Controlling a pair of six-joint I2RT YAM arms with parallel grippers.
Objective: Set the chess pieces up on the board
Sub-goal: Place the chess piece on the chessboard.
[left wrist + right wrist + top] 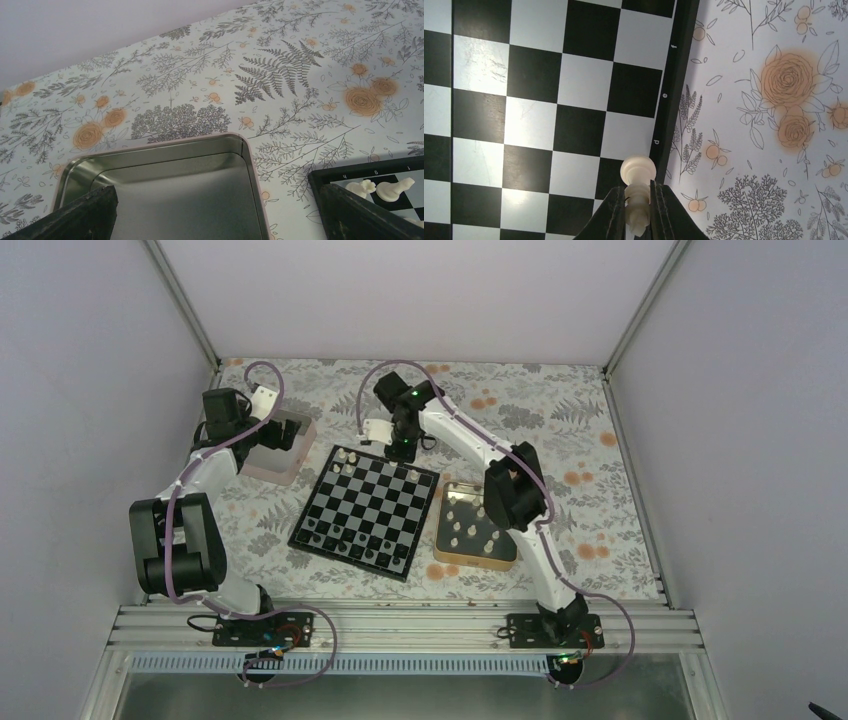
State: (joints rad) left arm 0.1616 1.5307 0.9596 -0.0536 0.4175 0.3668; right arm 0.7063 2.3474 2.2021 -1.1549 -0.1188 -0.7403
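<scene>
The chessboard lies at the table's middle, with a few white pieces on its far row and small dark pieces along its near rows. My right gripper hangs over the board's far edge, shut on a white chess piece held base-first over a black square next to the border. My left gripper is open and empty above the pinkish silver tin; its dark fingers frame the tin's bare inside. Four white pieces show at the board's corner.
A gold tin with several white pieces stands right of the board. The table has a floral cloth, walls on three sides, and a metal rail at the near edge.
</scene>
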